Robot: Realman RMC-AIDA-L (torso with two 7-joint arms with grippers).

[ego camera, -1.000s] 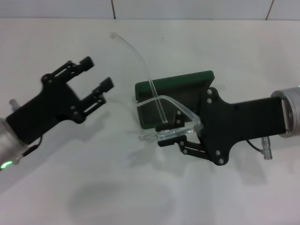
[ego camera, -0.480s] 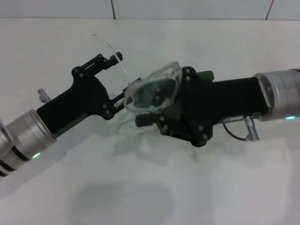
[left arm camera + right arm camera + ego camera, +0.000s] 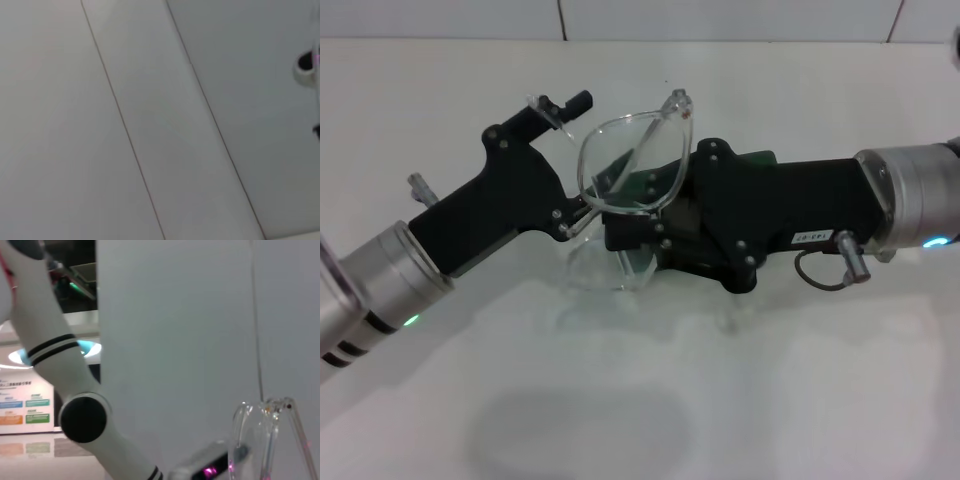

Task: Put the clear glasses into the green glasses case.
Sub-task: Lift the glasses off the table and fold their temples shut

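The clear glasses (image 3: pixel 632 165) are held tilted up in the air above the green glasses case (image 3: pixel 761 159), which is mostly hidden under the right arm. My right gripper (image 3: pixel 620 232) reaches in from the right and is shut on the middle of the glasses' frame. From the lower left comes my left gripper (image 3: pixel 578 160), open, its two fingers spread on either side of the glasses' left end, and one temple arm crosses its upper finger (image 3: pixel 568 106). A piece of the clear glasses (image 3: pixel 265 435) shows in the right wrist view.
The white table (image 3: pixel 620 400) runs to a tiled wall (image 3: pixel 720 18) at the back. In the right wrist view the left arm's white links (image 3: pixel 55 350) cross in front of a white wall. Wall panels (image 3: pixel 150 120) and, at the right edge, a bit of a white and black thing show in the left wrist view.
The right gripper lifted the glasses off the case and turned them upright. The left gripper moved right and up until its open fingers reached the glasses' left end.
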